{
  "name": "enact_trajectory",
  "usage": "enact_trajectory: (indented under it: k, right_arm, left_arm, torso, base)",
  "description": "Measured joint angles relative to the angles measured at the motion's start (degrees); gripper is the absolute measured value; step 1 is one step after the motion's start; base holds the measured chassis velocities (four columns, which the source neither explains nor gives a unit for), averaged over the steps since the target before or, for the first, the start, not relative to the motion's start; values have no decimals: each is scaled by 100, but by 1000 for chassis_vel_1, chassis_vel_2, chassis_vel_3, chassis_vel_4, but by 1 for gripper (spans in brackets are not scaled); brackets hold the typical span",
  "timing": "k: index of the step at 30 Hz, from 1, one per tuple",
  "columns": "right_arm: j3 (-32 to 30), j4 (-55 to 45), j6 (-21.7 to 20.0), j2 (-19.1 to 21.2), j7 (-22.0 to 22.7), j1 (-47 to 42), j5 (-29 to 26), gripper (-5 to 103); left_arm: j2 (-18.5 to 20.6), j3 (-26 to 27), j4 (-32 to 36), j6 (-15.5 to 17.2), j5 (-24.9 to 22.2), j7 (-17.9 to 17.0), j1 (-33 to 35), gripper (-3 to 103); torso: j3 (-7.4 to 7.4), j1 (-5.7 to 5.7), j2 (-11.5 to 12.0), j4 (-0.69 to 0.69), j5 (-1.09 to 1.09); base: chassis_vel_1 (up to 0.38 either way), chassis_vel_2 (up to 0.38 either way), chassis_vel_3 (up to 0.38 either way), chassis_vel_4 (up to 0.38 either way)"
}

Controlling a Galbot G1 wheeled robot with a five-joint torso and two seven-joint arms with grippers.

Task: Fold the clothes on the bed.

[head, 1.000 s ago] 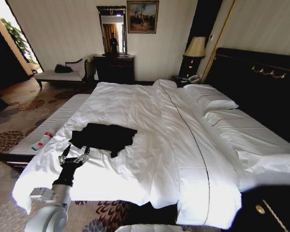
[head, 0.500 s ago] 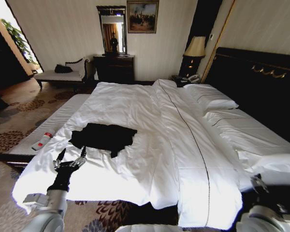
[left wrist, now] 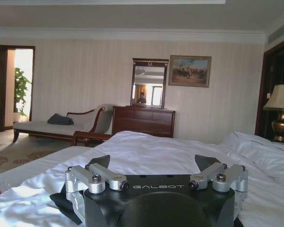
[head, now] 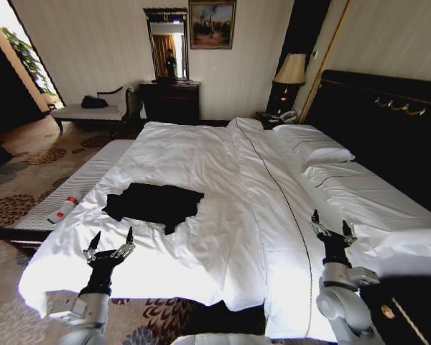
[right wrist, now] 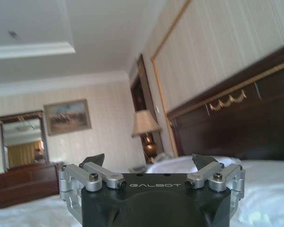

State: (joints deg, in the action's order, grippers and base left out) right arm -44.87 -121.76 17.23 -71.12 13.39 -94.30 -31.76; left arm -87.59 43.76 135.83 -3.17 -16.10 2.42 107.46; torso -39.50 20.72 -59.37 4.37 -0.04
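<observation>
Black T-shirt (head: 154, 203) crumpled on bed (head: 223, 165) — both grippers' jaws spread, empty

Both arms look the same build: chunky pale grey rounded joint housings lower down, then a slimmer black wrist section leading up to the hand. The left gripper (head: 110, 244) and right gripper (head: 332, 226) each have a glossy black body with "GALBOT" printed across it in pale letters, plus brushed silver linkage bars on either side with dark hex screws set into the pivots. The fingertips (left wrist: 100, 161) are black wedge-shaped pads, kinda pointy, sitting on top of those silver links.
</observation>
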Motion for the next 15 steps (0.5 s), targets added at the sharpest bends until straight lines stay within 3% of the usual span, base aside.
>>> enact_trajectory:
  k: [5,15]
  right_arm:
    - [-52,-117,128,95,-338,-66,67,100]
    - [41,-65,323,-41,-667,-261,333,100]
  left_arm:
    - [-73,10,-26,-41,62,13,1,100]
    - [-118,-57,-82,11,-201,0,-53,100]
  torso:
    - [0,0,0,-6,0]
    - [0,0,0,-3,0]
  base:
    - [0,0,0,0]
    - [0,0,0,0]
